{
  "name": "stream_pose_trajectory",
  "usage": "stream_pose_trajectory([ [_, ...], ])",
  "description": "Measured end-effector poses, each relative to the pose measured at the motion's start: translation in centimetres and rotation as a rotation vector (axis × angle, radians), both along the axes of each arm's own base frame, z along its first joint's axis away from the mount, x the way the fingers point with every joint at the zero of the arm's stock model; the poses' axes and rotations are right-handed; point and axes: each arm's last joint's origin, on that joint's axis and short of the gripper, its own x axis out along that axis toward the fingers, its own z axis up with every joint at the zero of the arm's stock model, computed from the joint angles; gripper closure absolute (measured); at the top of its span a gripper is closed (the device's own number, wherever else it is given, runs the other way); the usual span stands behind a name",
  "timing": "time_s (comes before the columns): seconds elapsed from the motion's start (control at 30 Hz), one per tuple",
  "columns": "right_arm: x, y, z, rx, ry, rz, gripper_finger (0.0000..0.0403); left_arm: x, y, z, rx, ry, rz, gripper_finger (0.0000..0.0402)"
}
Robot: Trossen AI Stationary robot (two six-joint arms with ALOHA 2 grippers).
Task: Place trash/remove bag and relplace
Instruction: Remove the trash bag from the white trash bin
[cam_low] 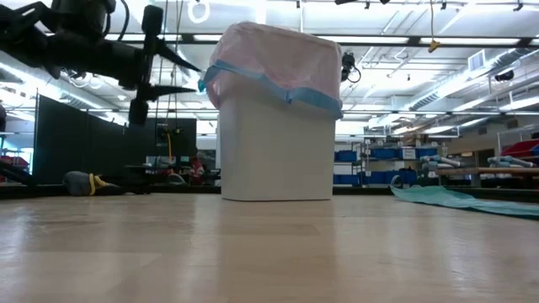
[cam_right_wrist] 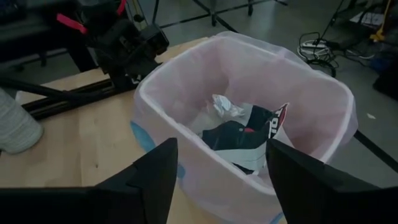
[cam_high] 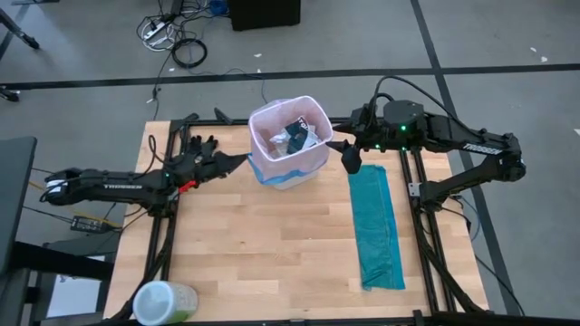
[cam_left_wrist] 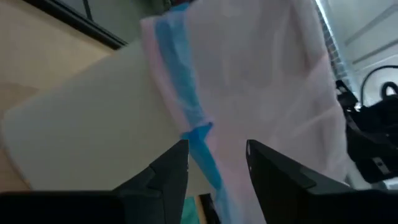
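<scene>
Left tool (cam_left_wrist: 216,163) open at blue-banded pink bag (cam_high: 288,156), trash (cam_right_wrist: 245,134) inside

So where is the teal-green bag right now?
In the high view the teal-green bag lies flat on the table's right side, just below the right gripper and to the right of the lined bin, apart from it.

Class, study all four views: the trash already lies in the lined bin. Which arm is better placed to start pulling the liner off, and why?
Probably the left. The left claw is open at the bag, right by its blue band on the bin. The right claw hovers open beside the rim, above the trash.
</scene>
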Motion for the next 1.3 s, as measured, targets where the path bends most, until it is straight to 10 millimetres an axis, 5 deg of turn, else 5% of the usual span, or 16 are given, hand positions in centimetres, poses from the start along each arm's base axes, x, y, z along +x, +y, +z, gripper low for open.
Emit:
stream_pose_trajectory([
  [0.37,0.0,0.0,0.0,-0.001,0.002,0.0,0.0179,1.7,0.2,-0.7,-0.021,-0.007,-0.059,0.0241],
  [0.67,0.0,0.1,0.0,0.0,0.001,0.003,0.0224,2.1,0.4,-0.5,0.038,-0.038,-0.02,0.0391],
  [1.1,0.1,1.0,0.0,0.003,0.001,0.049,0.0251,2.0,0.4,0.3,0.073,-0.108,0.012,0.0399],
  [1.3,0.1,1.2,0.0,0.003,0.0,0.061,0.0244,2.0,0.3,0.3,0.099,-0.095,-0.023,0.0365],
])
